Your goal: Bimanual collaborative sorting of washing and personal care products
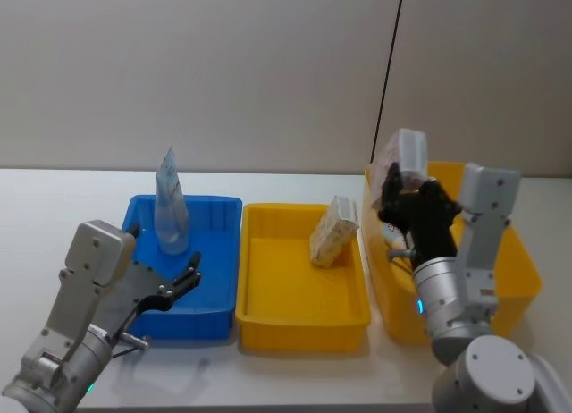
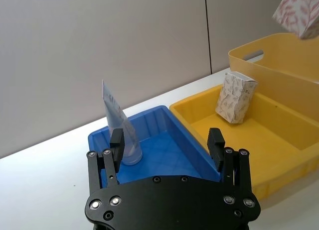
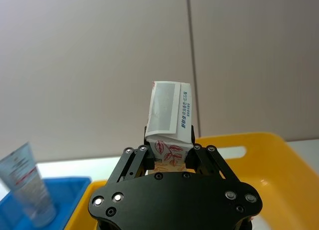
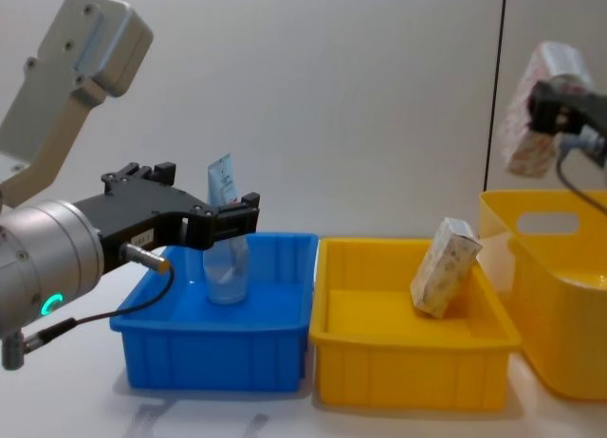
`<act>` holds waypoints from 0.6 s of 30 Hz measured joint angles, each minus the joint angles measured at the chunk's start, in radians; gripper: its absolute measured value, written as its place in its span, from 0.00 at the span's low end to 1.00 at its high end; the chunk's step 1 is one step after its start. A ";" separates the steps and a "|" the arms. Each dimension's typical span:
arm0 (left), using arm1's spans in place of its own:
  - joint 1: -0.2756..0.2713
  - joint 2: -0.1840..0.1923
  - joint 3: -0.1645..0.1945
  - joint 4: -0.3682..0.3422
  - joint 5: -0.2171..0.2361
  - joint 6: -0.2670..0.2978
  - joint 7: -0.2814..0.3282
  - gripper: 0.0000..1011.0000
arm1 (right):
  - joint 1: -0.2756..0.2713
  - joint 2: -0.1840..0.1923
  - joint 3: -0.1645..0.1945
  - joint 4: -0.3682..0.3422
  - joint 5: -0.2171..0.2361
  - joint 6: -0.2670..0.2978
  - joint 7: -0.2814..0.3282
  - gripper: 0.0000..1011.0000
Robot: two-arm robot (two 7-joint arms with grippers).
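A light-blue squeeze tube [image 1: 170, 207] stands upright at the back of the blue bin [image 1: 214, 248]. My left gripper [image 1: 183, 274] hovers open and empty over that bin's near left part, short of the tube [image 2: 119, 130]. One cream box with orange-red print [image 1: 333, 231] leans against the far right wall of the middle yellow tray [image 1: 295, 297]. My right gripper [image 1: 398, 194] is shut on a second cream box [image 1: 402, 158], held high over the left edge of the tall yellow bin [image 1: 518, 261]. That held box [image 3: 169, 115] sticks up between the fingers.
The three bins stand side by side on a white table, with a grey wall close behind. Bare table lies left of the blue bin and in front of all three bins.
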 joint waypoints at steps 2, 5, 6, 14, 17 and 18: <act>0.000 0.000 0.000 0.000 0.000 0.000 0.000 0.99 | 0.006 -0.003 0.014 -0.003 -0.005 -0.008 -0.015 0.29; 0.000 0.000 0.000 0.000 0.000 0.000 0.000 0.99 | 0.012 -0.007 0.033 -0.007 -0.016 -0.011 -0.041 0.29; 0.000 0.000 0.000 0.000 0.000 0.000 0.000 0.99 | 0.014 -0.007 0.041 -0.009 -0.022 -0.011 -0.053 0.29; 0.000 0.000 0.000 0.000 0.000 0.000 0.000 0.99 | 0.019 -0.006 0.078 -0.022 -0.064 0.039 -0.109 0.29; 0.000 0.000 0.000 0.000 0.000 0.000 0.000 0.99 | 0.019 -0.002 0.088 -0.028 -0.079 0.068 -0.124 0.29; 0.000 0.000 0.000 0.000 0.000 0.000 0.000 0.99 | 0.019 0.000 0.092 -0.031 -0.087 0.088 -0.131 0.29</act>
